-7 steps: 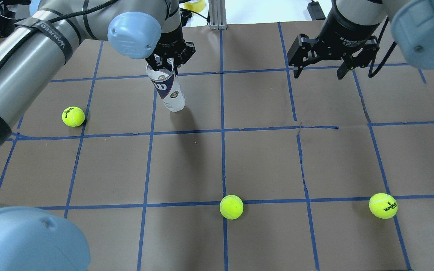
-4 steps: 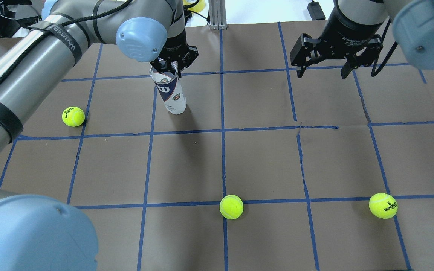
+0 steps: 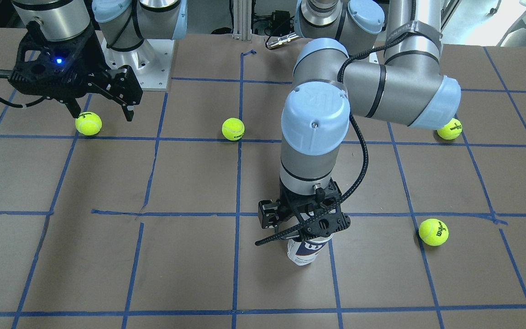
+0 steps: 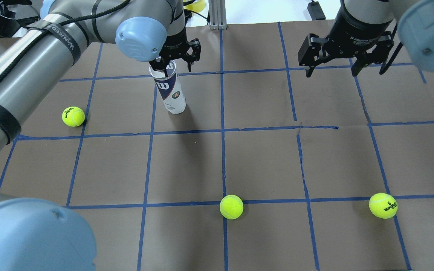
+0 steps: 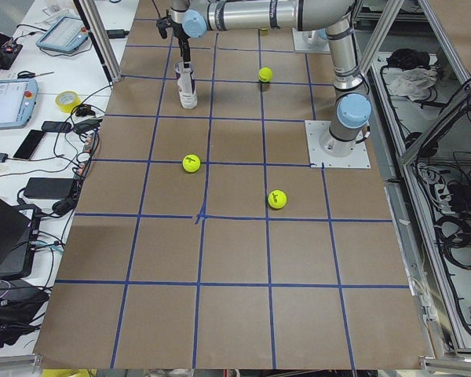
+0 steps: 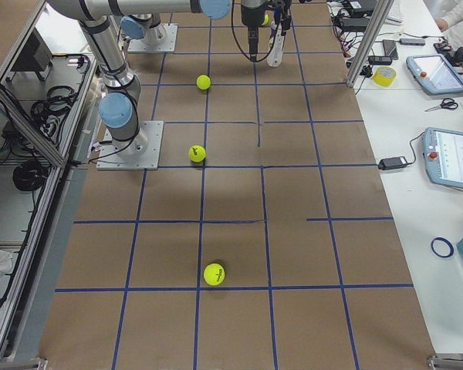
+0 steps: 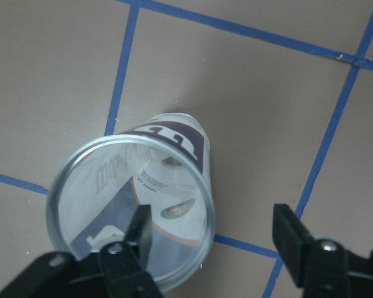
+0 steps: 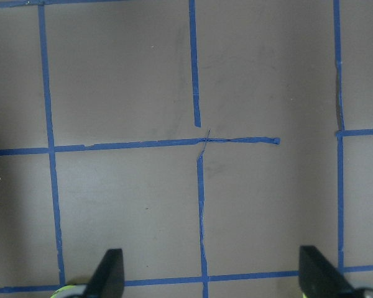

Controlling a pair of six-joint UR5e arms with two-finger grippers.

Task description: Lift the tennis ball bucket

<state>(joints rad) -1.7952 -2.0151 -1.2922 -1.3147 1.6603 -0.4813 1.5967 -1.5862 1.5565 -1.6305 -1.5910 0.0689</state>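
The tennis ball bucket (image 4: 171, 92) is a clear tube with a white and navy "W" label. It stands upright and open-topped on the brown table, and also shows in the front view (image 3: 306, 252). My left gripper (image 4: 177, 67) hovers at its top and is open. In the left wrist view the tube's rim (image 7: 130, 211) runs between the jaws. One finger (image 7: 140, 230) is inside the mouth and the other (image 7: 292, 242) is outside, and neither pinches the wall. My right gripper (image 4: 330, 69) is open and empty above the far right of the table.
Several yellow-green tennis balls lie on the taped grid: one at the left (image 4: 73, 116), one near the front middle (image 4: 231, 207), one at the front right (image 4: 383, 206). Another shows in the front view (image 3: 449, 129), partly behind my left arm.
My left gripper was shut on the tube's rim. The tube stands upright and the gripper has opened. My right gripper drifted slightly right.
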